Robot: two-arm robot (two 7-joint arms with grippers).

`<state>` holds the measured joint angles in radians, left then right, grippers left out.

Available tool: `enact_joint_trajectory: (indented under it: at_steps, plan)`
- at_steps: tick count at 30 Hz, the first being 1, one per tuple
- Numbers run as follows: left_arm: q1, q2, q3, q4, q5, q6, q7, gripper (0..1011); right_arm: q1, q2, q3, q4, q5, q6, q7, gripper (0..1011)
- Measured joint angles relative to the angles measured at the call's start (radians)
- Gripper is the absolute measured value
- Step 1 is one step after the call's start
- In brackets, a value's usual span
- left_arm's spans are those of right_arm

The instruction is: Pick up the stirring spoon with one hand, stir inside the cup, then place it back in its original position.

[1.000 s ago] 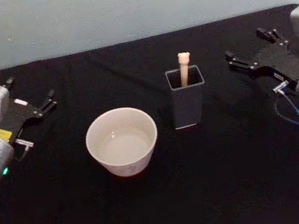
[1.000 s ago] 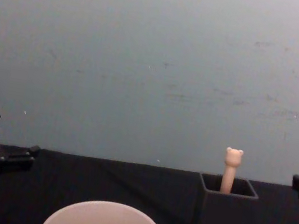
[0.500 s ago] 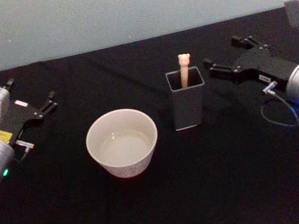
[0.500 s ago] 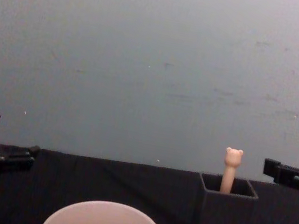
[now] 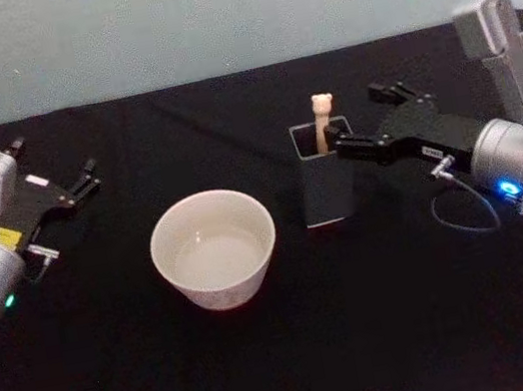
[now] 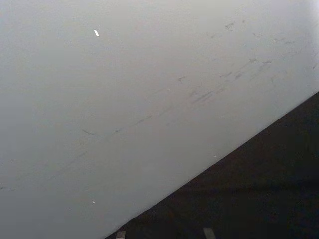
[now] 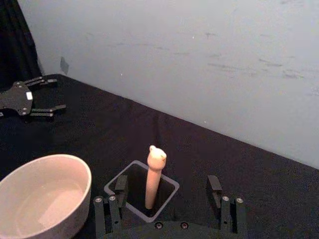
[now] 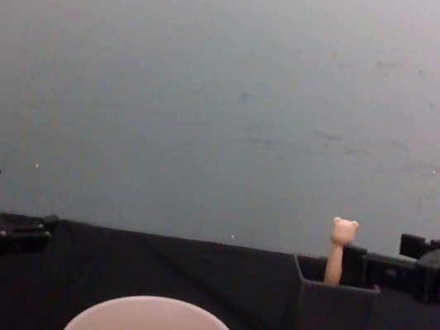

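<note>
My right gripper (image 5: pixel 353 118), fingers apart, hovered just beside the stirring spoon (image 5: pixel 323 119) standing in the holder (image 5: pixel 326 189); my left gripper (image 5: pixel 54 157), likewise spread, sat left of the cup (image 5: pixel 156 251).

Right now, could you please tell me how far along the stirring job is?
Nothing is finished: the stirring spoon stands in the dark holder. In hand: the right hand is open at the spoon's handle, not closed on it. Left to do: grasp, lift, stir in the cup, return it. The left hand sits parked at the left.
</note>
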<state>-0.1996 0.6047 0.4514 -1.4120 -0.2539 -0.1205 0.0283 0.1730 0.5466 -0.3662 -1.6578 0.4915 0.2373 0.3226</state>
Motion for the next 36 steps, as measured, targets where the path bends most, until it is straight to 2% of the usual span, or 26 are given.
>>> enact_joint_trajectory:
  at_steps: [19, 25, 36]
  plan:
    - [0.000, 0.000, 0.000, 0.000, 0.000, 0.000, 0.000, 1001, 0.101, -0.091, -0.031, 0.101, -0.070, 0.051, 0.006, 1002]
    - [0.000, 0.000, 0.000, 0.000, 0.000, 0.000, 0.000, 1001, 0.117, -0.111, -0.033, 0.127, -0.079, 0.056, 0.010, 1002]
    - [0.000, 0.000, 0.000, 0.000, 0.000, 0.000, 0.000, 1001, 0.129, -0.128, -0.027, 0.150, -0.079, 0.057, 0.025, 1000]
